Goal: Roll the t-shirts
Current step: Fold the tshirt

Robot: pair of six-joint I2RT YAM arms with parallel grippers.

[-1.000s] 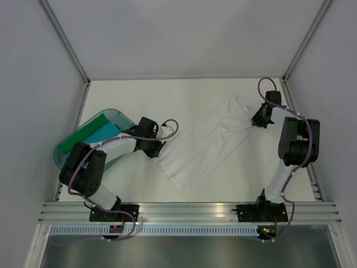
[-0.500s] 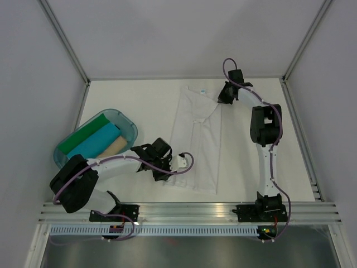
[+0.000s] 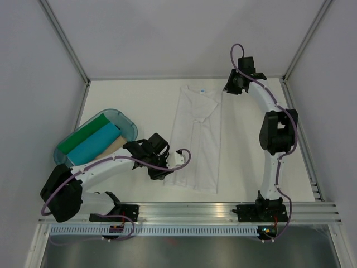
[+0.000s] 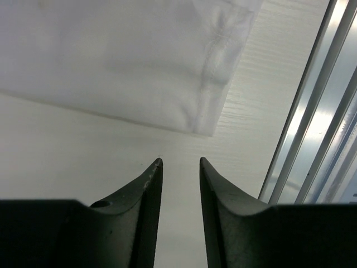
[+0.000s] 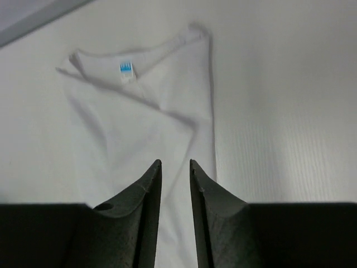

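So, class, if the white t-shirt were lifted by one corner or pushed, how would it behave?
Probably floppy: the white t-shirt lies flat in soft folds, so it would likely sag from a lifted corner. Pushed, it may bunch rather than slide whole. It looks thin, so it is probably light.

I count one white t-shirt (image 3: 196,139) lying right of the single tub (image 3: 129,124). Inside that tub there are three: one green roll (image 3: 83,135), one turquoise roll (image 3: 97,144), one tan roll (image 3: 116,145).
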